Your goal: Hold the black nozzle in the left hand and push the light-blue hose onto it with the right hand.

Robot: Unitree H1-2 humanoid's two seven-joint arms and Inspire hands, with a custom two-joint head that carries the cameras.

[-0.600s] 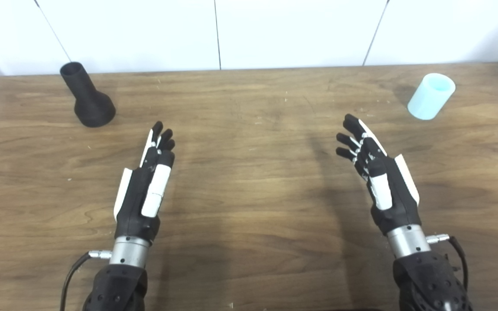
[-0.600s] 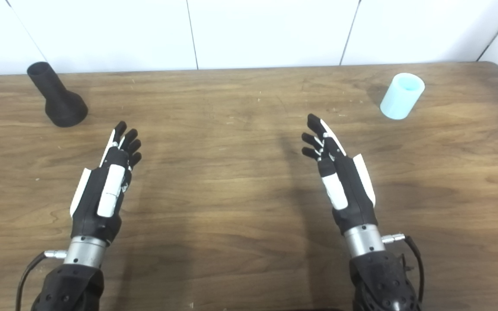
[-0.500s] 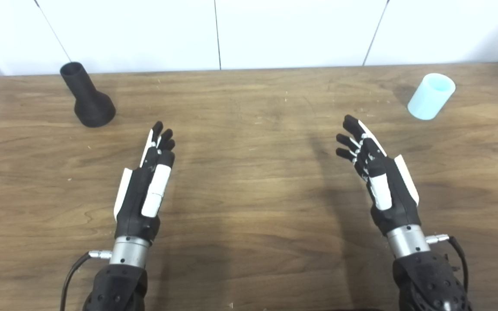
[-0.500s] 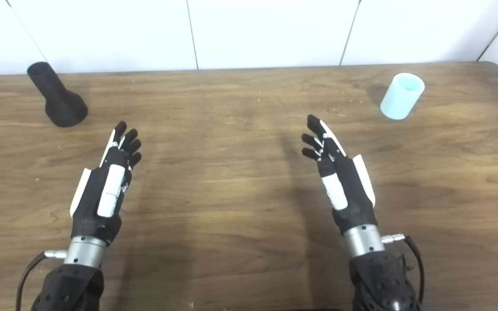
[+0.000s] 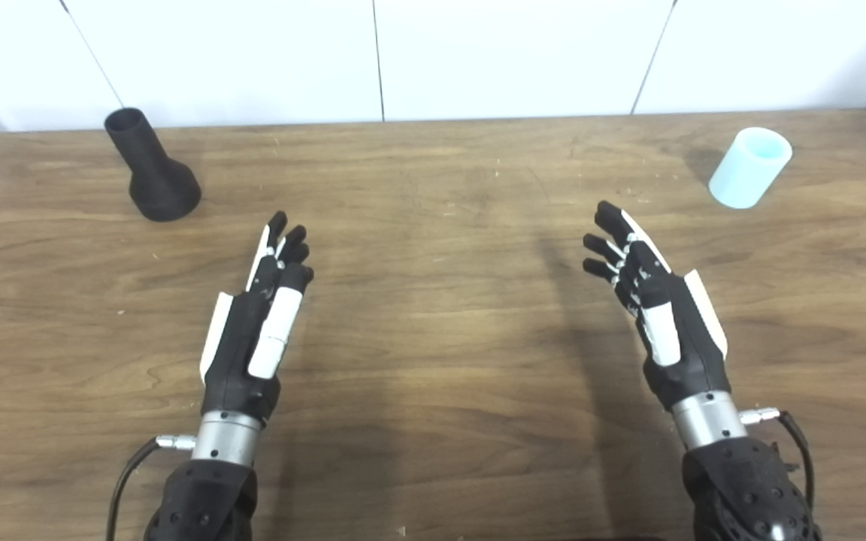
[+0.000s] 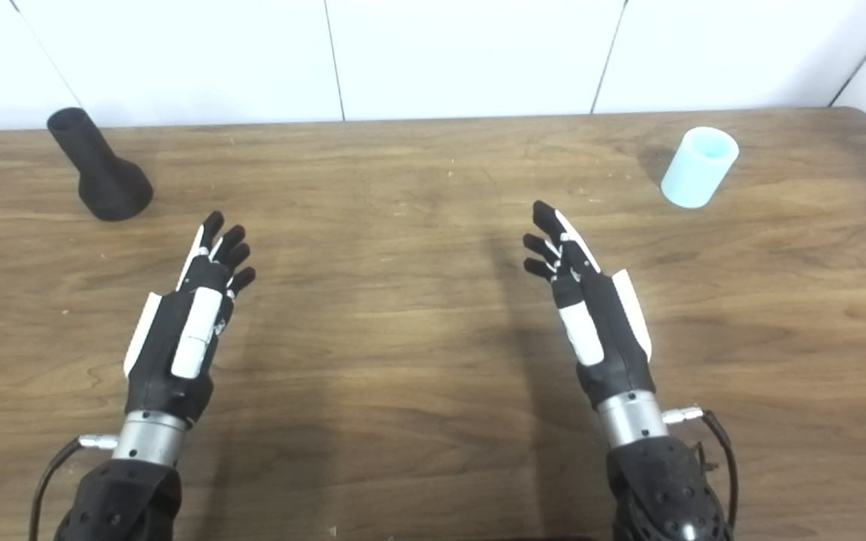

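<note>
A black nozzle [image 5: 150, 170] stands on its flared base at the table's far left, its narrow tube leaning up and left. A short light-blue hose piece [image 5: 749, 167] stands at the far right. My left hand [image 5: 258, 323] hovers open over the near left of the table, well short of the nozzle, fingers stretched forward. My right hand [image 5: 655, 304] is open too, fingers slightly spread, below and left of the hose. Neither hand touches anything.
The wooden table [image 5: 433, 248] runs wall to wall, with a white panelled wall [image 5: 373, 52] right behind its far edge. Only small light specks lie on the wood between the hands.
My left hand has turned slightly rightward, its fingertips now a little more to the right. The right hand, nozzle and hose are where they were.
</note>
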